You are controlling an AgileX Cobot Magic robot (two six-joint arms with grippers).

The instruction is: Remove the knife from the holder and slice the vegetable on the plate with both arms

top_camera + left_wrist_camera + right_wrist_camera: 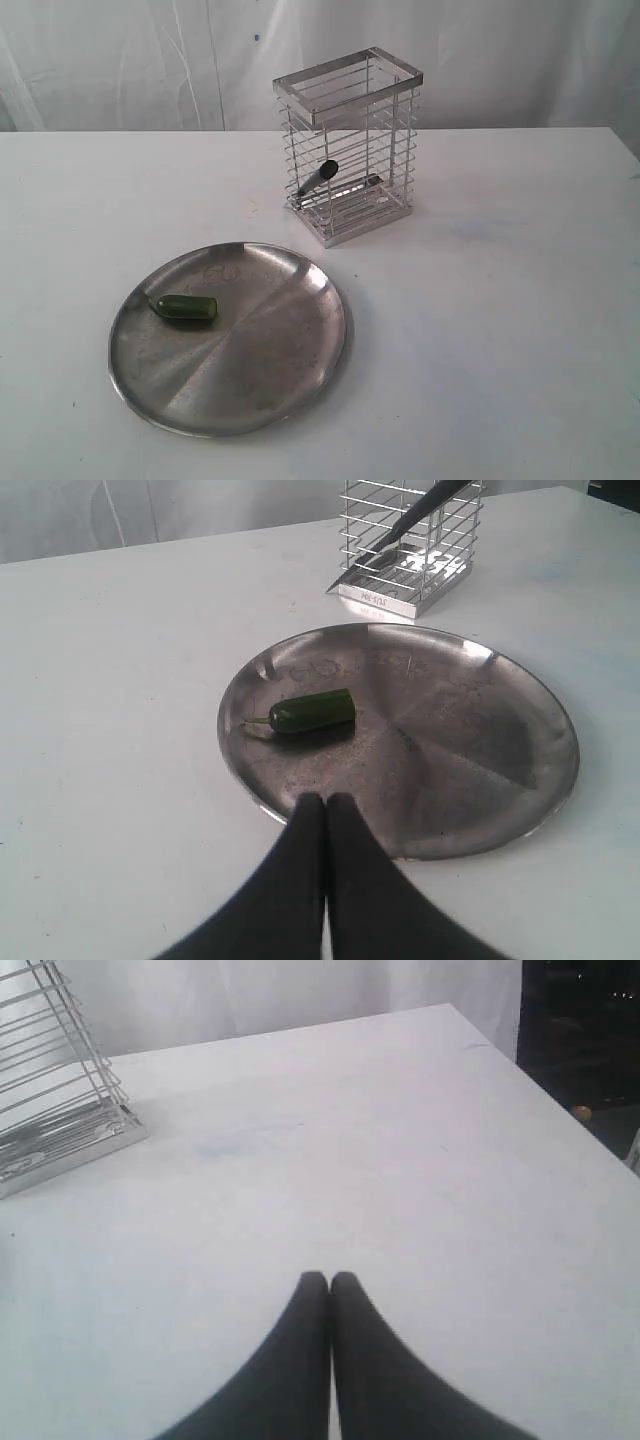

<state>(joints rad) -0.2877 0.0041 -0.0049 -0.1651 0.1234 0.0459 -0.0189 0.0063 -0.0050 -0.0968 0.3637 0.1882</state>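
Vegetable (184, 309): stubby, glossy dark green, on plate (250, 370) near rim. Left gripper (325, 800), right gripper (330, 1278): fingers pressed together, empty.

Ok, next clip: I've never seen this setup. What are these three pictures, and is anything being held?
A two-armed robot works at a white table. The wide picture comes from a separate camera, and the robot itself does not show in it. The other two come from a camera on each wrist and show the left pincer and the right pincer. Both are black, shut, and holding nothing. On the table lies a steel plate with a small green vegetable on it. Beyond it stands a wire holder with a black knife leaning inside.
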